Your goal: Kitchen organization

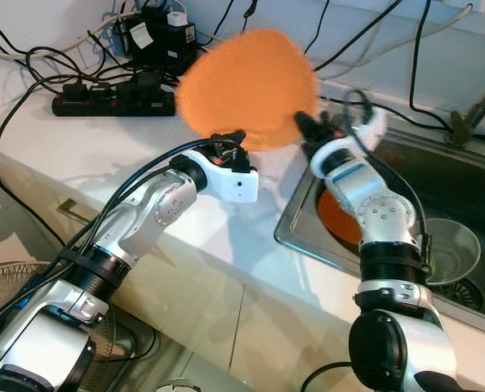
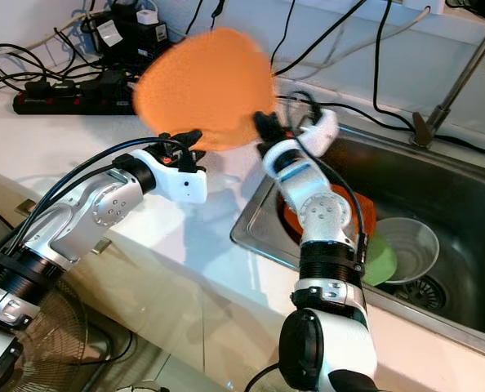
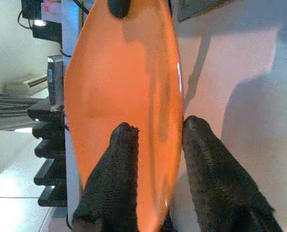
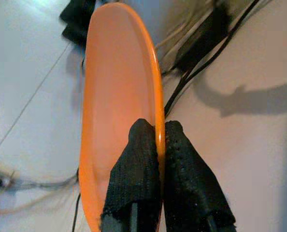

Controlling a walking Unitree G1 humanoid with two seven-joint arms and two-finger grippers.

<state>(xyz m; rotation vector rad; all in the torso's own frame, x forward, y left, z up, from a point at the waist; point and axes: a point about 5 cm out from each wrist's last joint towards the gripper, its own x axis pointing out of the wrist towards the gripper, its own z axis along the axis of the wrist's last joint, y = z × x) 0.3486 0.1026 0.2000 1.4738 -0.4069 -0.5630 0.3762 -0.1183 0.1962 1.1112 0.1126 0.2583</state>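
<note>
An orange plate (image 1: 246,86) hangs in the air above the white countertop (image 1: 136,155), just at the left rim of the sink, blurred in the head views so its outline looks soft and fuzzy. From the wrists it reads as a smooth, glossy round plate with a thin raised lip, seen nearly edge-on. Only the right gripper has hold of it: the right gripper (image 4: 158,140) has its two knitted-looking black fingers pinched tight on the rim, one on each face, while the left gripper (image 3: 155,140) has its fingers straddling the opposite part of the edge, one finger (image 3: 119,154) lying on the plate's face and the other behind the rim. The silver arms come up from below, the left one over the counter, the right one (image 1: 381,220) rising in front of the sink's corner. Down in the stainless steel sink (image 2: 463,204) lies another orange dish (image 2: 365,212), a green piece (image 2: 381,257) and a clear plastic bowl (image 2: 410,245) beside the drain. The faucet's slanted metal stem (image 2: 459,77) stands at the far edge of the basin. Behind the plate a black power strip (image 1: 112,98) and a tangle of black cables (image 1: 30,69) crowd the back of the counter; the nearer counter surface under the plate is bare and white.
</note>
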